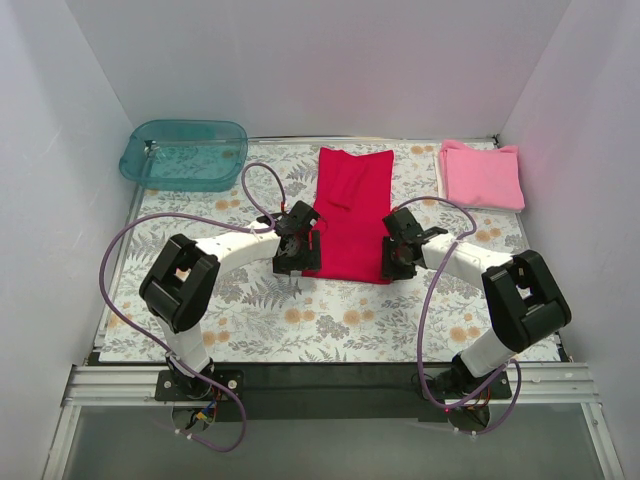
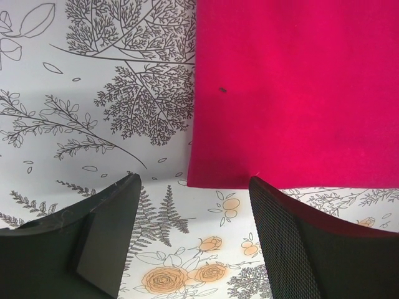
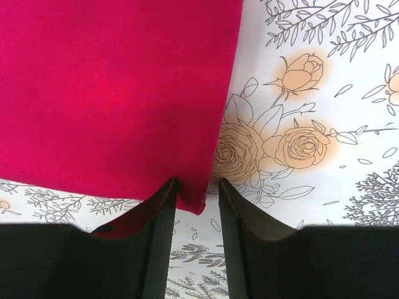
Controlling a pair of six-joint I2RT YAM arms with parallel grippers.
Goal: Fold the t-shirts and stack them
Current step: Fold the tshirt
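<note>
The crimson red t-shirt [image 1: 350, 215] lies folded into a long strip in the middle of the table. My left gripper [image 1: 290, 268] hangs over its near left corner. In the left wrist view that gripper [image 2: 194, 179] is open wide, and the red shirt's [image 2: 293, 93] near edge sits just beyond the fingertips. My right gripper [image 1: 395, 268] is at the near right corner. In the right wrist view its [image 3: 197, 182] jaws stand narrowly apart astride the red shirt's [image 3: 112, 87] corner, with a gap at the right finger. The pink t-shirt [image 1: 482, 175] lies folded at the back right.
A teal translucent tub [image 1: 185, 155] stands at the back left corner. A floral printed cloth [image 1: 300, 320] covers the table. White walls close in the left, back and right sides.
</note>
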